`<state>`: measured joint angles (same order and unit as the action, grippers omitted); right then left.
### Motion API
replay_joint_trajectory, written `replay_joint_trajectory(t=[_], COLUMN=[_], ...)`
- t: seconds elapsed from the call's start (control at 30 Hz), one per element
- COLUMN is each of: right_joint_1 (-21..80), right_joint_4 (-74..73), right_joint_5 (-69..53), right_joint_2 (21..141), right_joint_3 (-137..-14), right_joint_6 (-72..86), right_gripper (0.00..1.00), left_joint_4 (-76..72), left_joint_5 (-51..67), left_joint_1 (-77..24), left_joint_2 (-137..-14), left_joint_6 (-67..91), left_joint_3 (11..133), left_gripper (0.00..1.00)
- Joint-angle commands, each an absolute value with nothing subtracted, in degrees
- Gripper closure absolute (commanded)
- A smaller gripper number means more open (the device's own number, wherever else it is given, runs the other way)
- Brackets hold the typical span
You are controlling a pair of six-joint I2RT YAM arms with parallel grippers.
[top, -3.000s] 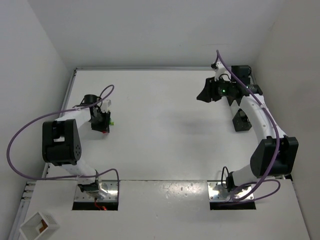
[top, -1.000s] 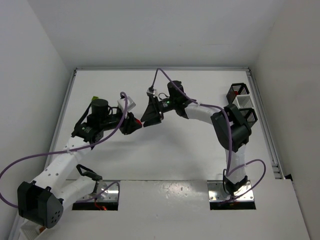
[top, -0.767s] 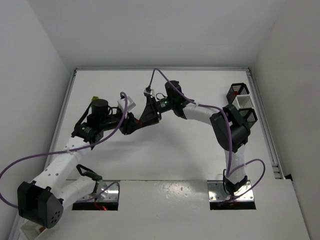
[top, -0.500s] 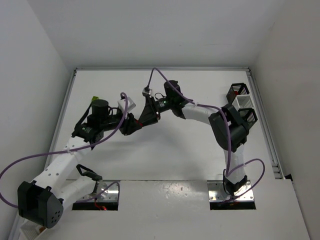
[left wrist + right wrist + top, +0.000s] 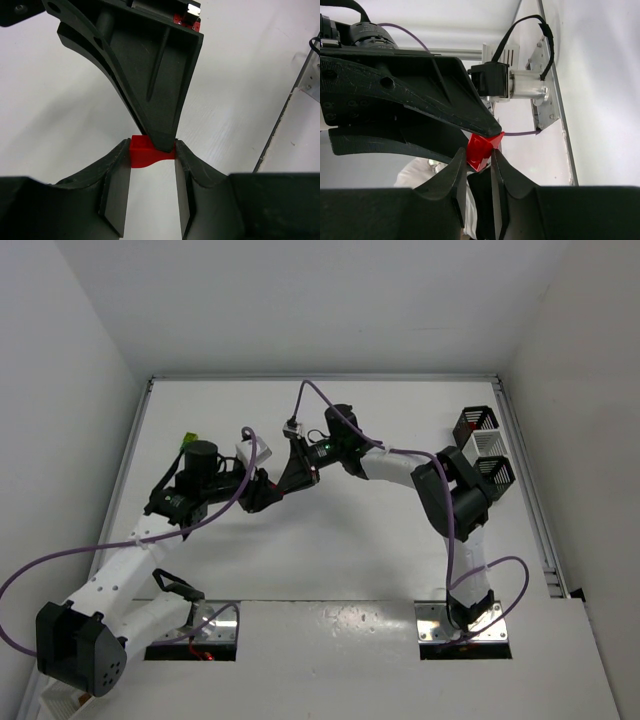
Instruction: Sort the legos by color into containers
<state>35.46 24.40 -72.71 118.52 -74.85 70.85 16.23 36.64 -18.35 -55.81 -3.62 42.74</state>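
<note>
A small red plastic lego brick [image 5: 150, 152] is found pinched by the fingers of the left gripper [image 5: 151, 147] and, at once, by those of the right gripper [image 5: 478, 155], the two met tip to tip over the middle of the white table [image 5: 350, 560]. It is judged mid hand-over and not yet binned, the black slatted cube bins [image 5: 474, 425] standing close together at the far right, contents indiscernible. Bright green legos [image 5: 186, 440] are noted unsorted near the far left edge, so much sorting is judged outstanding.

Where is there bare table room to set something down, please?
Free: the near-centre table between left arm and right arm, and the strip along the back wall. Crowded: left of centre, where left gripper and right gripper pinch the red lego, and the right edge with the bins.
</note>
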Motion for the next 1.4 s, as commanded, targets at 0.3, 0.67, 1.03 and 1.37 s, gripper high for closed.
replay_joint_trajectory(t=[0.3, 0.67, 1.03, 1.37], right_joint_1=[35.77, 30.85, 19.36, 1.86], right_joint_4=[28.56, 28.04, 15.07, -7.1], right_joint_5=[-73.48, -72.95, -70.84, -68.73], right_joint_2=[115.85, 113.38, 107.76, 103.27], right_joint_3=[-75.5, -73.21, -70.93, -77.17], right_joint_6=[70.58, 67.68, 56.18, 38.77], right_gripper=[1.0, 1.0, 1.0, 1.0], left_joint_4=[12.04, 12.04, 13.62, 15.55], left_joint_5=[38.23, 34.8, 30.41, 22.42], left_joint_1=[-18.9, -18.9, -18.9, -17.84], left_joint_2=[-55.11, -54.05, -51.77, -52.38], left_joint_6=[-2.99, -1.41, -1.41, -0.7], left_joint_3=[42.28, 41.13, 40.61, 43.31], left_gripper=[0.61, 0.19, 0.11, 0.05])
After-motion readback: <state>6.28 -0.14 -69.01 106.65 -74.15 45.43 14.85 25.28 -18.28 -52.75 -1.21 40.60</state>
